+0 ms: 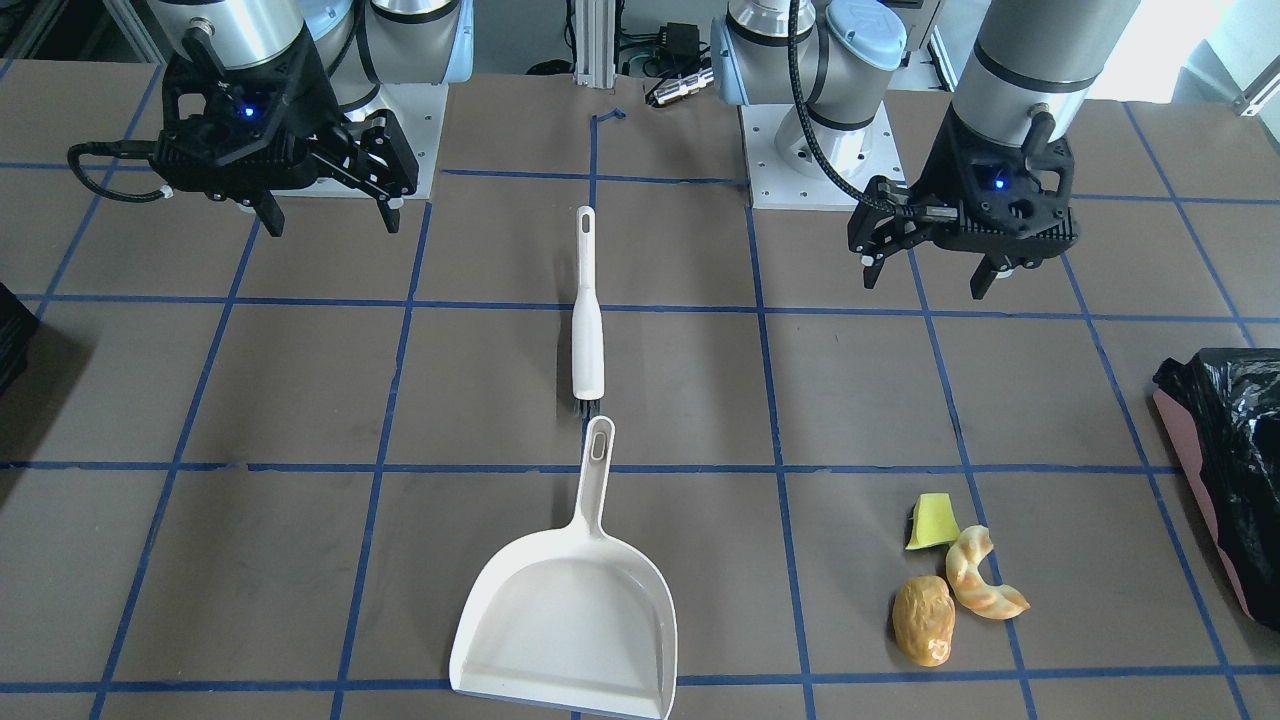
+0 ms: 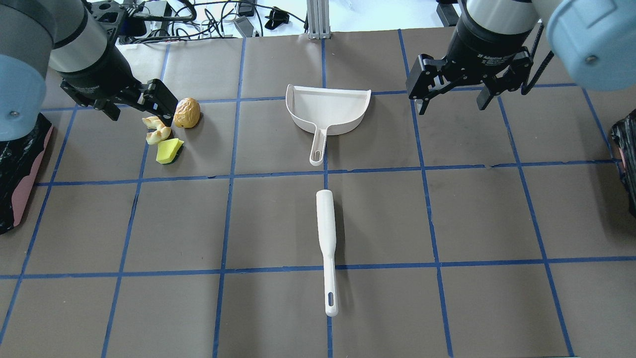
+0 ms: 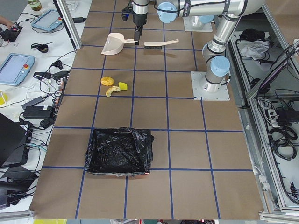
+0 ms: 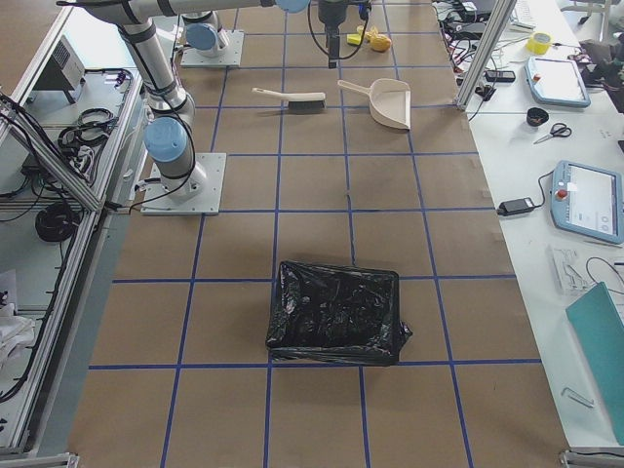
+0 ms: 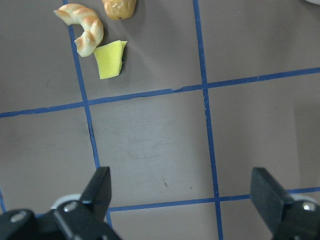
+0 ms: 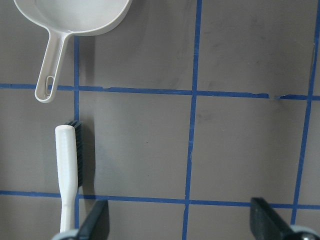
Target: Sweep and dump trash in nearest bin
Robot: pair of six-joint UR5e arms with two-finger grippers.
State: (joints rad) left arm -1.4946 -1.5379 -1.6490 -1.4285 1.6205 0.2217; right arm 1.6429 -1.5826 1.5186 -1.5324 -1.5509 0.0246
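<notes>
Exterior front-facing view, yellow wedge (image 1: 932, 520), golden croissant (image 1: 982, 578), wrinkled brown lump (image 1: 923, 620), left pincer (image 1: 924, 283), right pincer (image 1: 332, 222), both spread wide, empty

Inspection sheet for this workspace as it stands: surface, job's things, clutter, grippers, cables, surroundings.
Surface: brown table, blue tape grid.
Job's things: wedge, croissant and lump clustered on the robot's left side; dustpan and brush in line at centre, untouched; left bin and right bin at the table's ends.
Clutter: nothing seen.
Grippers: left gripper open, empty; right gripper open, empty.
Cables: black cable along the left arm; loose cables beyond the table's far edge.
Surroundings: benches with tablets.
</notes>
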